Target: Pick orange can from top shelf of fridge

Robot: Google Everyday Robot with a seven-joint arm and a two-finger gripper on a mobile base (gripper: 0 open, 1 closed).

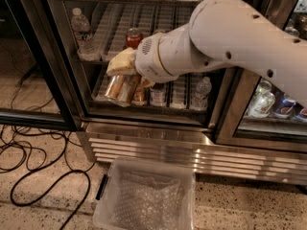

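My gripper (127, 78) is shut on the orange can (118, 88), a tan-orange can with silver ends. It holds the can tilted, in front of the fridge's (148, 137) lower rack and left of centre. Pale yellow fingers (120, 61) wrap over the can's upper end. The white arm reaches in from the upper right and hides part of the middle rack. The top shelf (158, 0), with white ribbed lane trays, runs along the upper edge of the view, well above the can.
A red-topped jar (134, 36) and a water bottle (82, 31) stand on the middle rack. Another water bottle (202, 92), a can and a dark bottle stand on the lower rack. A clear plastic bin (146, 195) sits on the floor below. Black cables (29, 153) lie at left. Cans (269, 102) fill the right compartment.
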